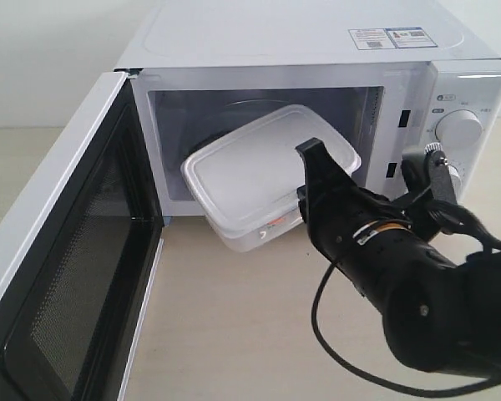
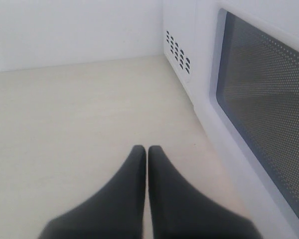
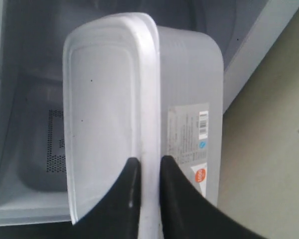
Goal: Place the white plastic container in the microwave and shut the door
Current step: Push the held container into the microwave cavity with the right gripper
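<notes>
Far left, the door (image 1: 63,251) of the microwave (image 1: 301,38) hangs wide open, inner face and dark mesh window turned toward the tabletop (image 1: 234,309). The left pincer (image 2: 147,152) is on the outer side of that door, low over the tabletop, fingers pressed together w/ nothing between them. It only shows on its own wrist cam, which also catches the vent holes (image 2: 178,50) in the oven's side wall. Moving right, the cavity is exposed. The white plastic container (image 1: 259,171) sits at the cavity mouth, approx half in: far end inside, near end poking out past the front sill, clear of the tabletop, tilted, lid up. Can't tell whether the far end rests on the cavity floor. A red-and-white label (image 3: 189,134) is on its side wall. The right pincer (image 1: 311,180) reaches in from the lower right & clamps the container's rim at its near-right edge, one finger (image 1: 317,159) on the lid, the other under the lip, jaws narrow around it. Further right is the control panel w/ a round white knob (image 1: 461,129). Stickers (image 1: 392,38) on the top, and a black cable (image 1: 334,334) loops below the arm.
</notes>
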Robot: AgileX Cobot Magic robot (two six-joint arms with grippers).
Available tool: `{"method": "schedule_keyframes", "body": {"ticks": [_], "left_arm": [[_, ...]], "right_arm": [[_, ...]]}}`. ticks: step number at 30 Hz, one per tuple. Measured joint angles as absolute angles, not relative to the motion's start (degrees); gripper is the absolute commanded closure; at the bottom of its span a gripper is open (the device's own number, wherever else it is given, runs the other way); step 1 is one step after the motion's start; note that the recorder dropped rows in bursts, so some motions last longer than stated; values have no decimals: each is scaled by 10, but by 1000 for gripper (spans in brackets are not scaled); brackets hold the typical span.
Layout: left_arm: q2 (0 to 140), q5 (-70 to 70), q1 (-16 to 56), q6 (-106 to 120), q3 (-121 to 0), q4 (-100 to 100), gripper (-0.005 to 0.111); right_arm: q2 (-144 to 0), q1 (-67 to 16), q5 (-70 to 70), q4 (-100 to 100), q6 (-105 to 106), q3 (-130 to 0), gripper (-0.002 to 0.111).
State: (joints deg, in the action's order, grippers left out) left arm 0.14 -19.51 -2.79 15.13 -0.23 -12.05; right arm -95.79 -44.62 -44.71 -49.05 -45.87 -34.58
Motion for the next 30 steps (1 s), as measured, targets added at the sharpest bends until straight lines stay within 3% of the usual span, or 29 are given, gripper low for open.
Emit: {"method": "schedule_keyframes", "body": {"ticks": [30], "left_arm": [[1, -195, -28, 151, -2, -121, 103]], "right_arm": [[-1114, -399, -457, -498, -461, -537, 108]]}}
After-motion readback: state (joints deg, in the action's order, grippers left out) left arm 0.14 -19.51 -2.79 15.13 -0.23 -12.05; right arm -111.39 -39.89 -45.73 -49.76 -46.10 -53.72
